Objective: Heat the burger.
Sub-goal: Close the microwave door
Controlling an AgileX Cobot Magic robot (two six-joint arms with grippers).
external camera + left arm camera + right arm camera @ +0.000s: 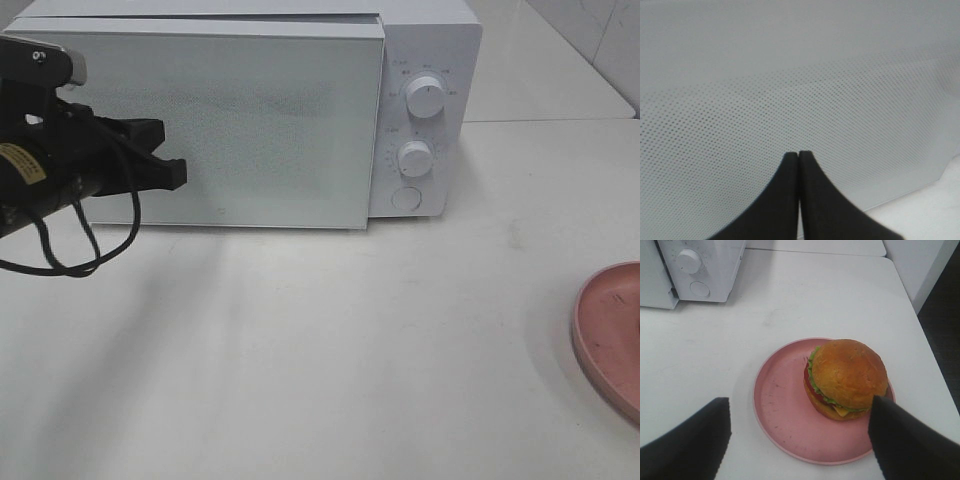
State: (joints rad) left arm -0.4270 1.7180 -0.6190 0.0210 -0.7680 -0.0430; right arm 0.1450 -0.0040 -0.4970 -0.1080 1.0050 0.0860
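The left hand [170,172], fingers pressed together at the microwave door [250,130], could slip; the spread right hand [799,440] hovers over the burger [847,377].

Stands at the back of a white table [330,340]: a white microwave [425,40] with its dotted, frosted door [250,120] slightly ajar, two round dials stacked on the control panel, upper dial [426,99] above lower dial [415,158], and a round button [406,198] beneath them. Sits well apart from the microwave, at the table's right edge and partly cut off in the high view: a pink round plate [610,335], shallow-rimmed, flat on the surface.
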